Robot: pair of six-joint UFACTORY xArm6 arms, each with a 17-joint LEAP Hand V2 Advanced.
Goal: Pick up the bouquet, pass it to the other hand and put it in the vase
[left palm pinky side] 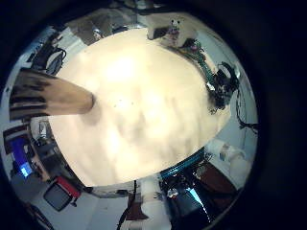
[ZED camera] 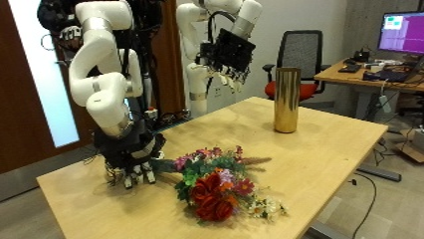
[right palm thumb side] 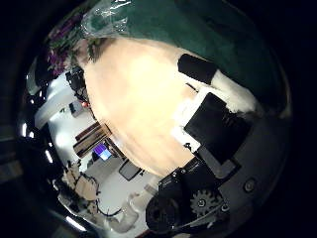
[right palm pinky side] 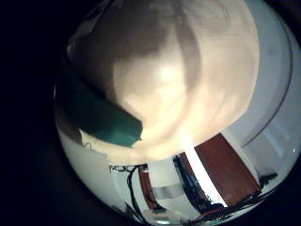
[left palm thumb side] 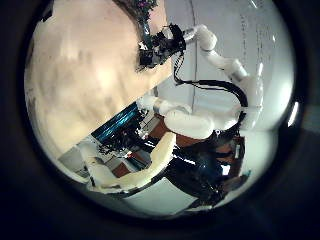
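Observation:
A bouquet (ZED camera: 216, 185) of red, pink and purple flowers lies on the wooden table (ZED camera: 331, 164), its dark green stem end toward my right hand (ZED camera: 131, 165). That hand is low at the table, its fingers open and pointing down right beside the stem end. The right thumb side palm view shows the green wrap (right palm thumb side: 168, 25) close by and the flowers (right palm thumb side: 64, 40). A tall gold vase (ZED camera: 285, 100) stands upright at the table's far side. It also shows in the left little finger side palm view (left palm pinky side: 53, 96).
An office chair (ZED camera: 307, 52) and a desk with a monitor (ZED camera: 400, 32) stand behind the table. The left thumb side palm view shows the right hand (left palm thumb side: 160, 46) at the bouquet's end.

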